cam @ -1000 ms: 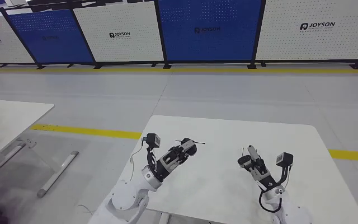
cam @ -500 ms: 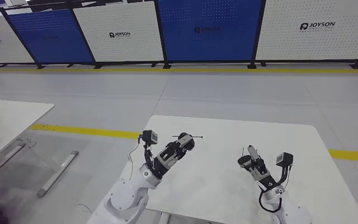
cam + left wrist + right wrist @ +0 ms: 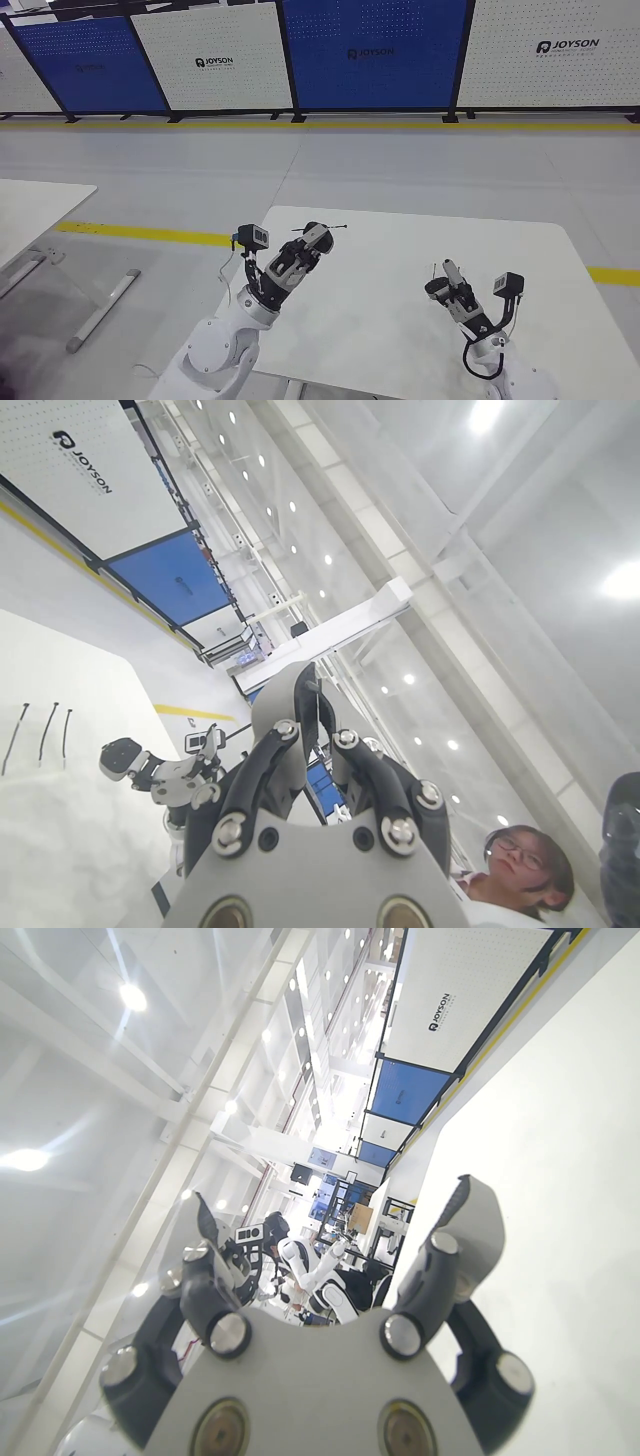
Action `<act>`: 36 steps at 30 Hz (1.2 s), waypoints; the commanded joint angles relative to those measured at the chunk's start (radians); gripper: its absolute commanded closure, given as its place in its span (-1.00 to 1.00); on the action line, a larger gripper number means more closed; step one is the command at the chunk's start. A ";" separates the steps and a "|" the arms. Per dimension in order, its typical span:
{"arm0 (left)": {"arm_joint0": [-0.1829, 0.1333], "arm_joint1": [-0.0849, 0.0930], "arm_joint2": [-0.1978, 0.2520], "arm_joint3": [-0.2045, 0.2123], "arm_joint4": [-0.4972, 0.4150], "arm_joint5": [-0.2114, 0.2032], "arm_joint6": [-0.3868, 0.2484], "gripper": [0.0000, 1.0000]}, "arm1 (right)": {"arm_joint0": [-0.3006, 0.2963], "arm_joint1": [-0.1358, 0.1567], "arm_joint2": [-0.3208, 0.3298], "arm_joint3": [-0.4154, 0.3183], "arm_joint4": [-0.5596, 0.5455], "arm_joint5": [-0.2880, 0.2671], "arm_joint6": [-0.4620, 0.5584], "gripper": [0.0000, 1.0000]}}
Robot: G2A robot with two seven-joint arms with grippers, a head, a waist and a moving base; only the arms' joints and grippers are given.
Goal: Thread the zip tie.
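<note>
- Now your left fingers (image 3: 272,710), clenched on the zip tie (image 3: 337,227), have carried it farther off and left.
- Your right fingers (image 3: 475,1213) stay released, so threading waits.

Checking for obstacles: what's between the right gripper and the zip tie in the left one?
Top view: bare table between right gripper and zip tie. Left wrist view: three loose ties near that gripper, exact placement unclear.

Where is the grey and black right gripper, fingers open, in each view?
Top view: grey and black right gripper over the white table's near right part.
Left wrist view: gripper farther off, above the table.
Right wrist view: gripper close up, open; table behind.
Shared landmark: the white table.
</note>
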 commanded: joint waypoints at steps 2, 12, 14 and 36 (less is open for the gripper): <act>-0.006 -0.001 0.010 0.000 0.048 -0.005 0.016 1.00 | 0.000 0.000 0.000 0.000 0.000 0.000 0.000 -1.00; -0.028 -0.009 0.100 0.195 0.177 0.031 0.049 1.00 | 0.000 0.000 0.000 0.000 0.000 0.000 0.000 -1.00; -0.042 -0.009 0.115 0.242 0.196 0.052 0.021 1.00 | 0.000 0.000 0.000 0.000 0.000 0.000 0.000 -1.00; -0.142 -0.019 0.223 0.447 0.386 0.174 0.063 1.00 | 0.000 0.000 0.000 0.000 0.000 0.000 0.000 -1.00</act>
